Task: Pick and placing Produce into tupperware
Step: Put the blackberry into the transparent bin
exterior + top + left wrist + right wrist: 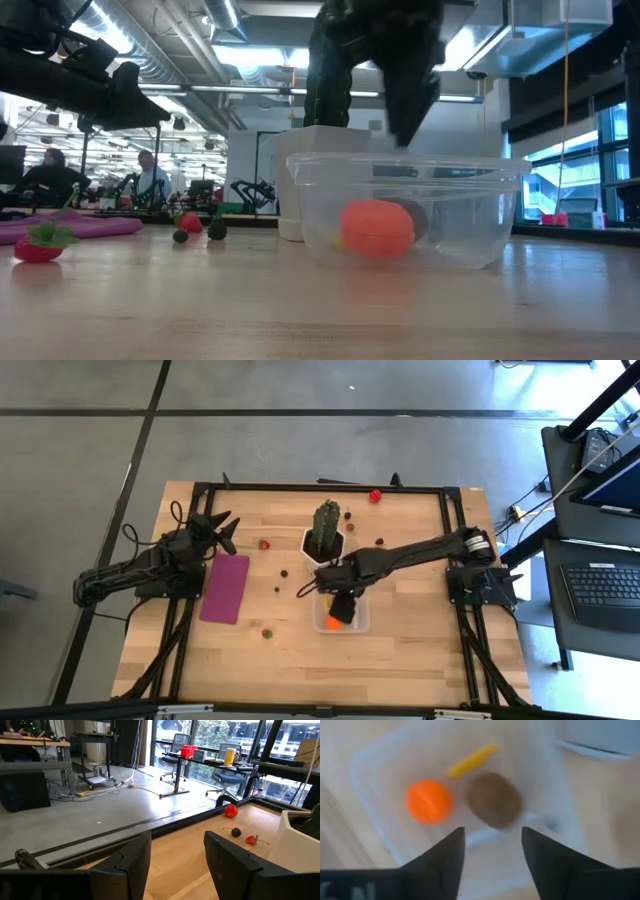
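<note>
The clear tupperware [341, 618] stands near the table's middle, in front of the white cactus pot [322, 548]. In the right wrist view an orange piece [428, 801], a brown piece [494, 800] and a yellow piece [472, 759] lie on its floor. My right gripper [492, 832] hangs open and empty just above the tupperware, also seen in the high view [345, 600]. My left gripper [177, 847] is open and empty over the table's far left [228, 528]. Loose produce lies on the table: a strawberry [264, 544], a red piece [375, 495], dark pieces [283, 572].
A flat magenta rectangle [225, 588] lies at the left, beside the left arm. The green cactus [327, 520] stands in its pot right behind the tupperware. Another small piece [267, 631] lies near the front, left of the tupperware. A black frame [320, 487] rims the table.
</note>
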